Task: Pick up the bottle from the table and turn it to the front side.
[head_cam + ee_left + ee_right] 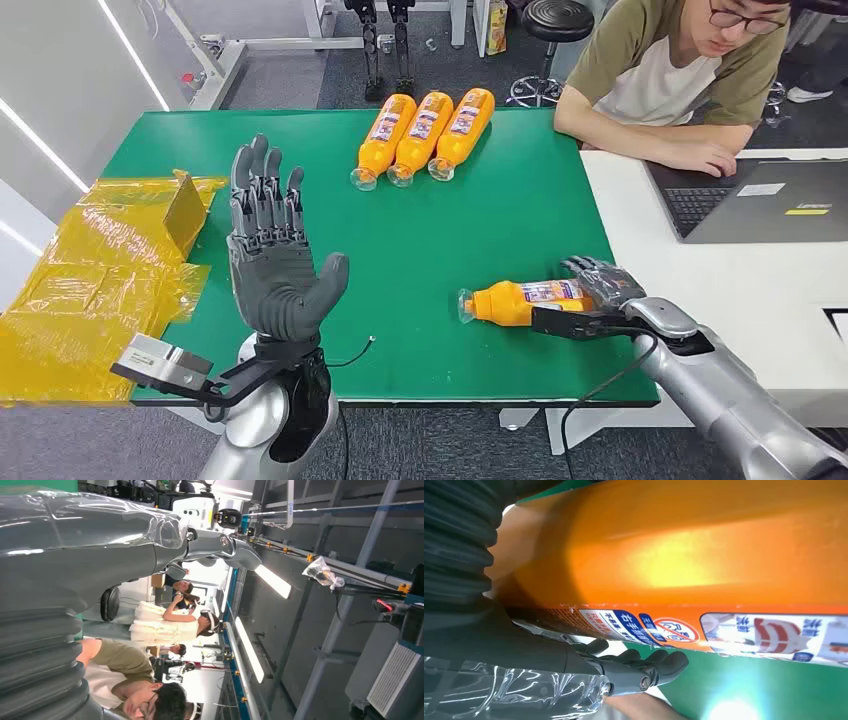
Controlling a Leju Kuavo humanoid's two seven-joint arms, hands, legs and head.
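**Bottle lying flat at near right of desk; left hand raised, holding nothing**

Bottle [522,300]: orange, clear cap, printed label facing up. Lies on its side, the green desk [480,220] beneath it, close to the near edge and toward the right edge, cap pointing to the left edge. In the right wrist view its orange body [684,545] and the label strip sit right against the palm.

Right hand [598,298]: at the bottle's base end, fingers open along the far side of the body and thumb along the near side, not yet clamped on the bottle. Bottle appears to rest on the desk surface; whether it is lifted clear cannot be told.

Left hand [272,255]: raised upright above the near left part of the desk, palm showing, fingers straight and apart, holding nothing. In the left wrist view its thumb [220,542] points out into the room.

Three more orange bottles [424,135]: lying side by side, touching, near the far edge at mid-desk, caps toward the near edge.

Yellow plastic sheeting [90,270]: crumpled, over the left edge of the desk.

Person [680,70]: seated beyond the far right corner, forearm resting on an adjoining white table [740,290] beside an open laptop [755,200].
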